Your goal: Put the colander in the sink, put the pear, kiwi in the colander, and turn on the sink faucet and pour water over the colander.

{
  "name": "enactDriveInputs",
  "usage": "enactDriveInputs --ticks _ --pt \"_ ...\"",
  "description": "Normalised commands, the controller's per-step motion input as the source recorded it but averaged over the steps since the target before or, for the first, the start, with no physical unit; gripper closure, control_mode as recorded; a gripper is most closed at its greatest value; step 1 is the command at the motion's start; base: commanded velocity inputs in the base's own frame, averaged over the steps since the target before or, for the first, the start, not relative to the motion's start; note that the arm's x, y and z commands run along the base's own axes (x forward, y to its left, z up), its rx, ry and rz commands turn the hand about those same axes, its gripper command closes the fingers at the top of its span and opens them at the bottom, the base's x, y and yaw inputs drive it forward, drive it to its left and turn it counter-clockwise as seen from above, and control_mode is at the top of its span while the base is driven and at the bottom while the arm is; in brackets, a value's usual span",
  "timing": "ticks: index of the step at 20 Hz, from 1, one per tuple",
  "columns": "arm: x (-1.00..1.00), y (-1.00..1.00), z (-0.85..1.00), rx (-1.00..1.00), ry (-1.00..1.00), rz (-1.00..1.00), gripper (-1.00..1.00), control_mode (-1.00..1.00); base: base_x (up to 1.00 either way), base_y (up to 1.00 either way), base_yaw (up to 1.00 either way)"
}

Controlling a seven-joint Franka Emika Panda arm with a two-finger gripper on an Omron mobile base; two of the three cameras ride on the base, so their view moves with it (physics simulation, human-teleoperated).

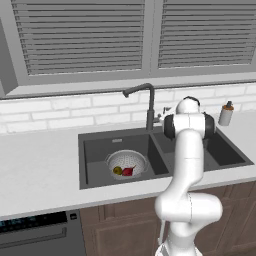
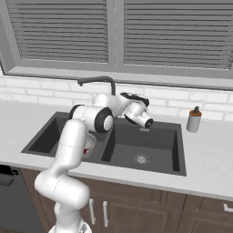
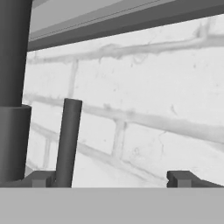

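colander (image 1: 126, 163): sat in sink (image 1: 95, 150), left of faucet (image 1: 149, 105)
gripper (image 3: 111, 178): jaws wide apart, empty, beside faucet lever (image 3: 68, 140)

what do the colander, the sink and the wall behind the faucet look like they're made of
The colander: pale silvery bowl dotted with holes, probably metal. The sink: uniform matte dark grey, perhaps composite or coated metal; the render leaves it open. The wall: matte, rough white rectangular bricks with uneven mortar lines, likely painted.

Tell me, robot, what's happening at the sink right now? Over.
Tool open by faucet lever. Pear, kiwi in colander. No water.
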Motion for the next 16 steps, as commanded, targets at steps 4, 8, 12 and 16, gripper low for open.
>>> enactDriveInputs --ticks 4,8,12,16 --pt "0.33 0.00 -0.10 0.00 0.00 0.00 -1.00 -1.00 0.00 0.00 0.00" --pt "0.31 0.00 -0.01 0.00 0.00 0.00 -1.00 -1.00 0.00 0.00 0.00" --pt "0.22 0.14 0.00 0.00 0.00 -0.03 -1.00 -1.00 0.00 0.00 0.00" --pt "0.18 0.16 0.00 0.00 0.00 -0.05 -1.00 -1.00 0.00 0.00 0.00"
